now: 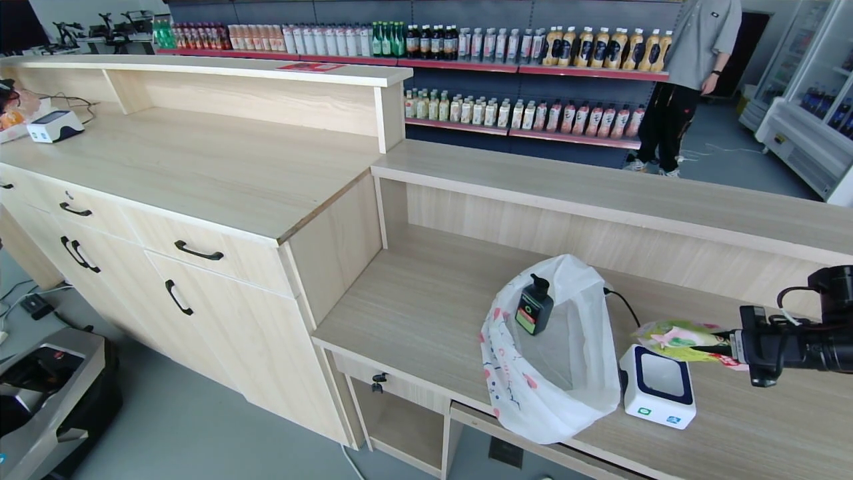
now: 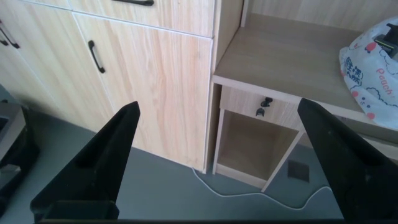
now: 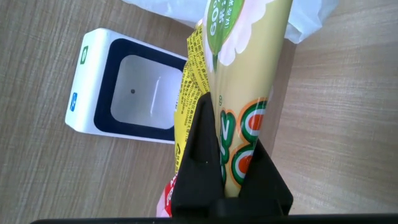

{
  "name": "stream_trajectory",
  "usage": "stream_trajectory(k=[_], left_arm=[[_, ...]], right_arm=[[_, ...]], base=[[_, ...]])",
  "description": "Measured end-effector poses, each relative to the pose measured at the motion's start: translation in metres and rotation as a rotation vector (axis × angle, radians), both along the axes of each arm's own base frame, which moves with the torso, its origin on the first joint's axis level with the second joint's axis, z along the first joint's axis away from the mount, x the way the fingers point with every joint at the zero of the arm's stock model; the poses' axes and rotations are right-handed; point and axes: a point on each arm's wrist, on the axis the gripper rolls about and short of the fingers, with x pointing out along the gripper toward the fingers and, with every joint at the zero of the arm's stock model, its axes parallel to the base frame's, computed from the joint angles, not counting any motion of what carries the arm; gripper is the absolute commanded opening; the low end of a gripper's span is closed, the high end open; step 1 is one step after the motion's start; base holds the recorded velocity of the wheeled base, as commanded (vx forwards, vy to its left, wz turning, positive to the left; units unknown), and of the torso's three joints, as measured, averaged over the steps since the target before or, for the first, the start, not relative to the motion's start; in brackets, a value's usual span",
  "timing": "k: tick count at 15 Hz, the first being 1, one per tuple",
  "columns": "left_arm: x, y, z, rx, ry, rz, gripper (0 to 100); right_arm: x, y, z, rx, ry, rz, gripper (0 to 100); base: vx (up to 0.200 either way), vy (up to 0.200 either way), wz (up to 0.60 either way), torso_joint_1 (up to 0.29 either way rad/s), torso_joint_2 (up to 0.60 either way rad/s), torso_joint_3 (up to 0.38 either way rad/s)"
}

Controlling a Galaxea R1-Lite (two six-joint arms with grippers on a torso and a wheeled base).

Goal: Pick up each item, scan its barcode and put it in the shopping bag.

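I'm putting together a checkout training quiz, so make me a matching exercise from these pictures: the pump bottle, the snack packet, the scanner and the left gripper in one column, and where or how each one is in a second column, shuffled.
Things
1. pump bottle
2. snack packet
3. scanner
4. left gripper

Places or states
A. open and holding nothing, in front of the cabinet doors
B. on the counter, beside the shopping bag
C. clamped in the right gripper
D. inside the shopping bag

Pairs: 1-D, 2-C, 3-B, 4-A
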Motion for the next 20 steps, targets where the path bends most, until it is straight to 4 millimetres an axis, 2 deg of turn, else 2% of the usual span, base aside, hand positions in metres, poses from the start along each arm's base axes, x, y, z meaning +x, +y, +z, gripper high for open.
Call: stream_trajectory(k=[10,13,15,17,20], left_arm=[[0.000,0.000,0.000,0.000,0.000,0.000,100],[0.000,0.000,0.000,0.000,0.000,0.000,100],[0.000,0.000,0.000,0.000,0.000,-0.001,100],[0.000,0.000,0.000,0.000,0.000,0.000,100],[0.000,0.000,0.000,0.000,0.000,0.000,100]], right_arm=[[0.007,0.002,-0.003,0.014,-0.007,0.014,0],[0.007,0.002,0.003,0.047,-0.028,0.024,0],[0.003,0.001,0.021,0.100,-0.024,-0.038,0],[-0.012,0.003,0.047,0.169,0.004,-0.165,0],[-0.066,0.023,0.099,0.345,0.048,-0.481,0]], base=[[0.000,0.000,0.00,0.000,0.00,0.000],[0.000,0.000,0.00,0.000,0.00,0.000],[0.000,0.000,0.00,0.000,0.00,0.000],[0.000,0.000,0.00,0.000,0.00,0.000],[0.000,0.000,0.00,0.000,0.00,0.000]])
